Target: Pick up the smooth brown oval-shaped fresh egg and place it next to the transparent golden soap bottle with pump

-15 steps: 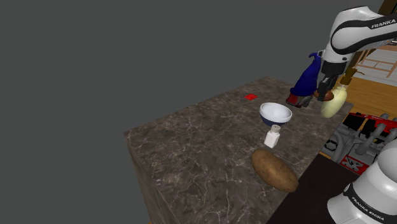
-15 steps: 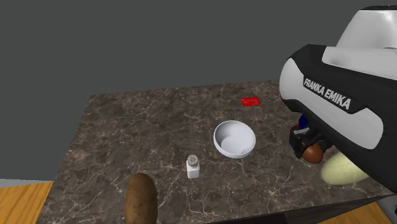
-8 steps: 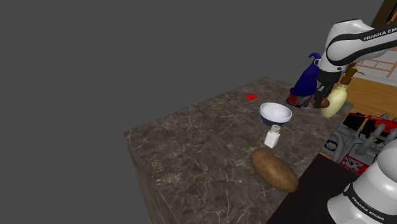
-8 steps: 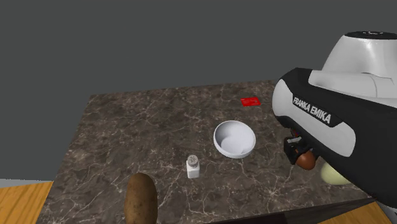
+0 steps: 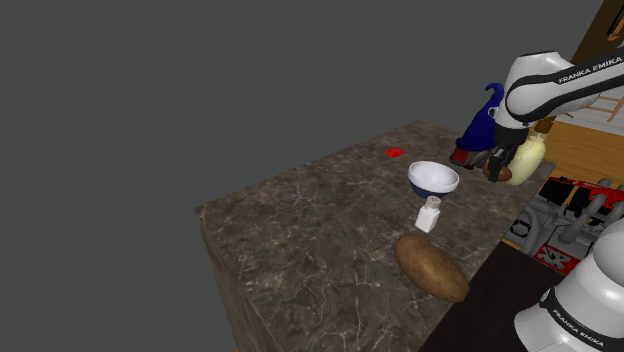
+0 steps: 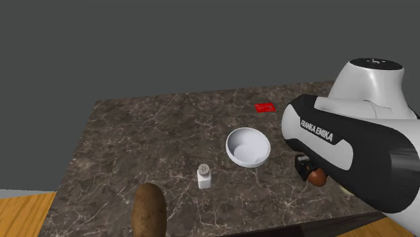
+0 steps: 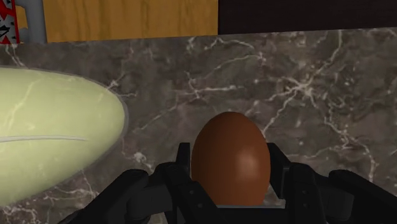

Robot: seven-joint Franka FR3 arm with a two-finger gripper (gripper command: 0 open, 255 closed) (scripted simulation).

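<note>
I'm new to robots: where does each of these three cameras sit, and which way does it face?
Shoulder view: beside the robot's white base, looking down across the dark marble counter; the white arm shows at the right.
Second exterior view: close by the arm, facing much the same way; the arm looms at the right.
Wrist view: on the hand, looking down past the black end effector clasping the smooth brown egg.
Shared: both exterior views show the white bowl.

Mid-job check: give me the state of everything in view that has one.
gripper: shut on the egg.
egg: clasped, close by the soap bottle.
soap bottle: standing on the counter.
bowl: upright, empty.
shaker: upright.
potato: lying on its side.
</note>
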